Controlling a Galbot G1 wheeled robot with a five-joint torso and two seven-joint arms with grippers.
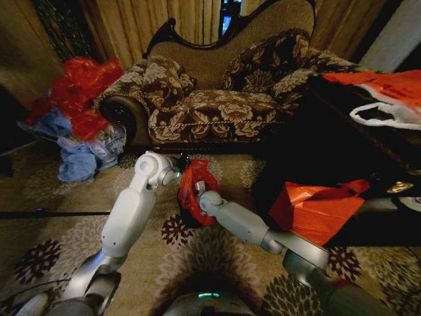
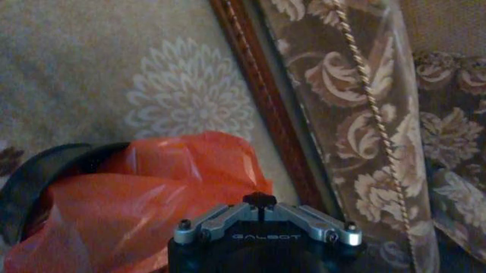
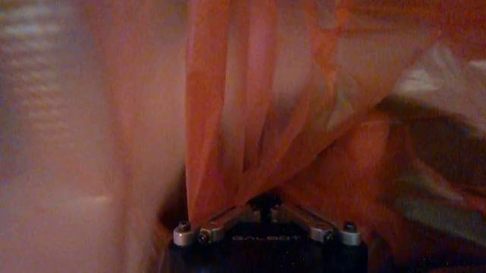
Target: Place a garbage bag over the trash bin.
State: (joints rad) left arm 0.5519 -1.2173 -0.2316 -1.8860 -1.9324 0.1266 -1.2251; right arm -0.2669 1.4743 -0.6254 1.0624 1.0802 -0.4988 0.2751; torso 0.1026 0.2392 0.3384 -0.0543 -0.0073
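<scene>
Carpet (image 1: 59,217): patterned floor carries our work, near the sofa (image 1: 217,108).
Right claw (image 3: 262,207): pinches garbage bag (image 1: 196,181) folds, tensioning them.
Left claw (image 2: 262,205): at bag's top; shut.
Trash bin (image 2: 31,182): partly draped already.

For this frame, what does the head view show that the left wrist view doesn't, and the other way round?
Head view alone: both arms meeting at the bin, the right gripper against the bag, a heap of red and blue bags left of the sofa, a red-orange sheet on the right.
Left wrist view alone: the sofa's wooden base rail close up, and the left gripper above the bag.
Both: the garbage bag on the trash bin, the floral sofa, the patterned carpet.
</scene>
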